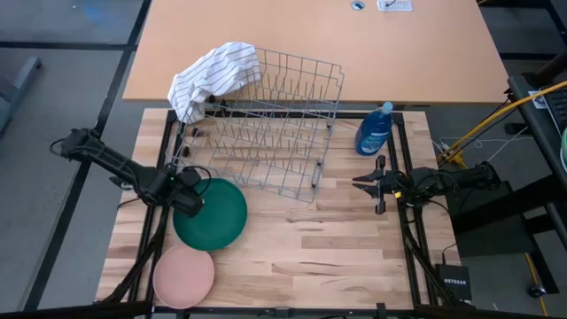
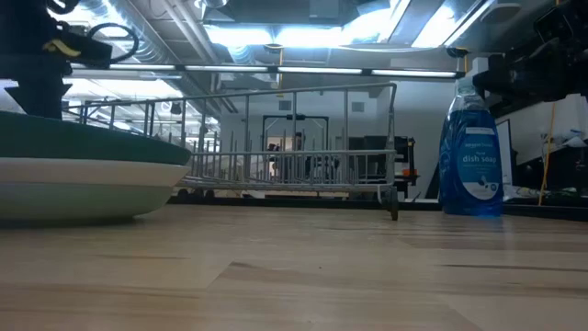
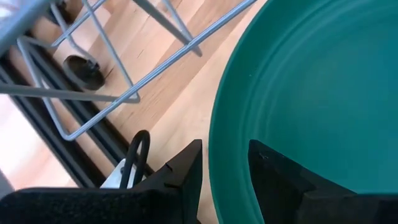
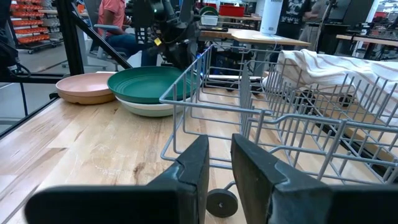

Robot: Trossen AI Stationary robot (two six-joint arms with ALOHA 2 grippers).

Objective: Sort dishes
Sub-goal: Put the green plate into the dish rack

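Observation:
The dark green plate (image 1: 213,215) lies on top of the white plate (image 4: 146,107) at the table's near left. The pink plate (image 1: 183,276) lies flat on the table nearer the front edge. The sage and tan plates are beneath the green plate. My left gripper (image 1: 190,192) is open above the green plate's left rim. My right gripper (image 1: 361,182) hovers open by a narrow gap and empty, right of the wire dish rack (image 1: 270,124). My left gripper hovers over the green plate's rim (image 3: 225,163) at the plate's left side, one finger (image 3: 277,183) above the plate and one (image 3: 183,180) outside. The fingers come slanting down from the table's left. The plate still lies over the white plate (image 2: 83,188).
A striped white cloth (image 1: 215,74) hangs over the rack's far left corner. A blue dish-soap bottle (image 1: 375,129) stands right of the rack. Bare wood lies between the plates and my right gripper. People show in the room beyond.

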